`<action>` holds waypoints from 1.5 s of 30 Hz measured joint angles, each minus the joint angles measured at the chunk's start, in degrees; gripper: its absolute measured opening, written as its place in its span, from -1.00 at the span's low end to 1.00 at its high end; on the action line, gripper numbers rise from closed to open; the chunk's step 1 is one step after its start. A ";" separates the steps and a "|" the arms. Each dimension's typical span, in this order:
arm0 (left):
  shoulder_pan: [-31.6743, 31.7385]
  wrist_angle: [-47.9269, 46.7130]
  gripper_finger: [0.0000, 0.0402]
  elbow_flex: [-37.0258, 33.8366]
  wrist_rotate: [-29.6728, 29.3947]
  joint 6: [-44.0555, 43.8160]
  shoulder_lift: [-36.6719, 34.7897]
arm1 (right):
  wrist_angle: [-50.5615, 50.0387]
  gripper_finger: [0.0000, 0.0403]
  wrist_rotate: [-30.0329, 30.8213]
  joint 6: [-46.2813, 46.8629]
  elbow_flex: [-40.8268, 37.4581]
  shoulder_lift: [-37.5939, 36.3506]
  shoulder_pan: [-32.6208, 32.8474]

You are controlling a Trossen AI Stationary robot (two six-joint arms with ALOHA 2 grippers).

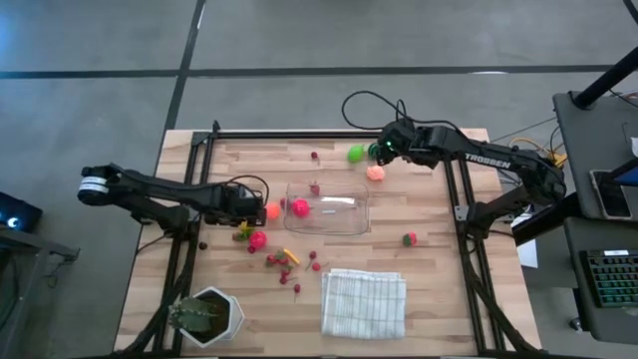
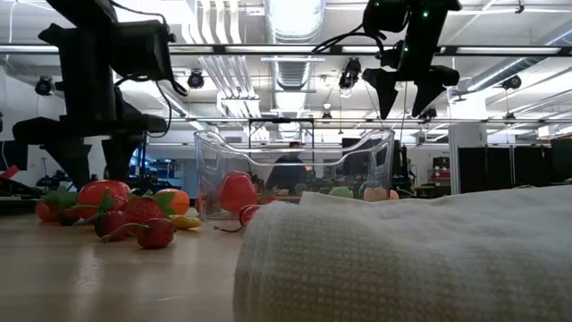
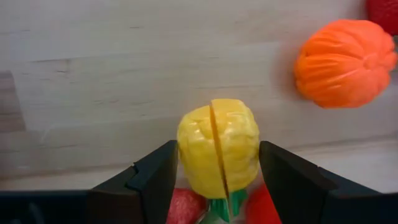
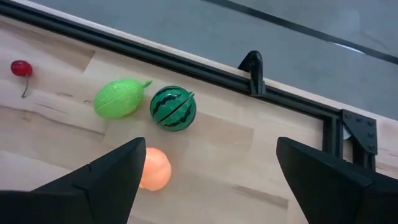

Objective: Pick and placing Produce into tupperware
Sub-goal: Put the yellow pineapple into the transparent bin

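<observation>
The clear tupperware (image 1: 339,214) stands mid-table with a pink fruit (image 1: 300,207) inside. My left gripper (image 1: 246,205) is low at the tupperware's left end, half open around a yellow toy fruit (image 3: 217,146). An orange fruit (image 3: 345,62) lies just beyond it. More produce (image 1: 284,261) is scattered on the near side. My right gripper (image 4: 211,180) hangs open, high over the far right of the table. Under it lie a striped watermelon ball (image 4: 173,107), a light green fruit (image 4: 120,98) and a peach-coloured ball (image 4: 153,169). My left gripper has the yellow fruit between its two fingers (image 3: 155,177), one on each side of the fruit's body (image 3: 186,155). Its seam (image 3: 219,149) runs midway between the fingers, and its green stem end points back toward the wrist. Whether it is lifted off the table, I cannot tell.
A folded white cloth (image 1: 364,302) lies at the near edge, with a potted plant (image 1: 209,314) in the near left corner. One strawberry (image 1: 410,238) sits alone right of the tupperware. A cherry (image 4: 21,68) lies near the far edge. Black frame rails (image 4: 186,65) border the table.
</observation>
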 joint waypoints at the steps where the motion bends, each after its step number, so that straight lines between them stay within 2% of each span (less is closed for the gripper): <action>1: 0.00 0.02 0.11 0.18 -0.02 0.00 0.26 | 0.10 0.76 -0.01 -0.37 0.00 0.00 -0.12; 8: 0.01 0.55 0.45 0.04 -1.02 0.34 -1.22 | 1.30 0.76 0.01 -3.63 -0.12 0.00 -0.14; 12: 0.00 0.54 0.58 -0.21 0.76 0.17 -1.72 | 2.07 0.76 0.01 -3.86 -0.15 0.00 -0.39; 17: -0.04 3.60 0.60 -0.23 2.52 0.10 -0.47 | 2.32 0.76 0.02 -4.19 -0.27 0.00 -0.97; 27: -0.03 4.75 0.59 0.53 2.62 0.31 6.85 | 3.27 0.76 0.03 -5.91 -1.17 0.00 -1.25; 31: 0.00 4.66 0.52 1.00 2.67 0.33 8.31 | 3.32 0.76 0.03 -6.25 -1.40 0.00 -1.25; 41: 0.00 4.67 0.07 0.99 3.13 0.39 8.81 | 3.34 0.76 0.01 -6.44 -1.55 0.00 -1.25; 45: 0.00 4.52 -0.03 0.95 3.15 0.61 6.98 | 3.43 0.76 0.01 -6.44 -1.55 0.00 -1.25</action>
